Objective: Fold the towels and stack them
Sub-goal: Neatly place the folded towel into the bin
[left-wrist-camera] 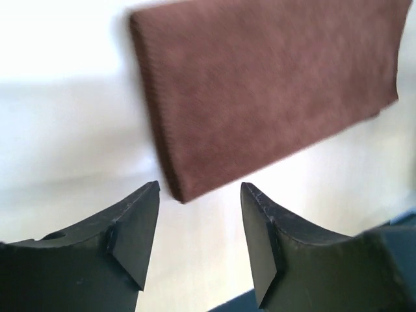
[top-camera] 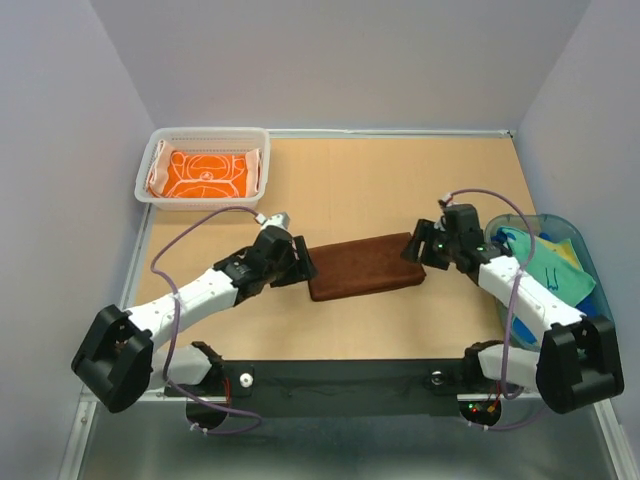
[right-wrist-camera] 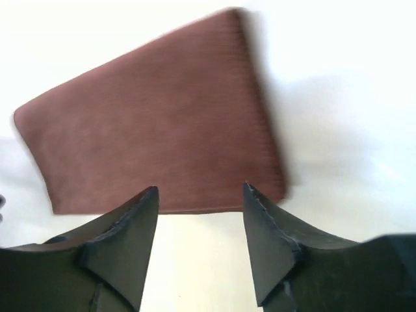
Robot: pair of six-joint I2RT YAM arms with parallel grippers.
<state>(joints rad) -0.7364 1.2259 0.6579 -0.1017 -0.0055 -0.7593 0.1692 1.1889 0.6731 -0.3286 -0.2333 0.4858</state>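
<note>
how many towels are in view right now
3 for sure: orange towel in the white basket, brown towel folded mid-table, green-yellow-blue towel in the tub; more may be bunched there.

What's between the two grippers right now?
The folded brown towel alone, flat on the table, spanning from the left gripper to the right gripper in the top view. Both wrist views show it just beyond open fingers.
</note>
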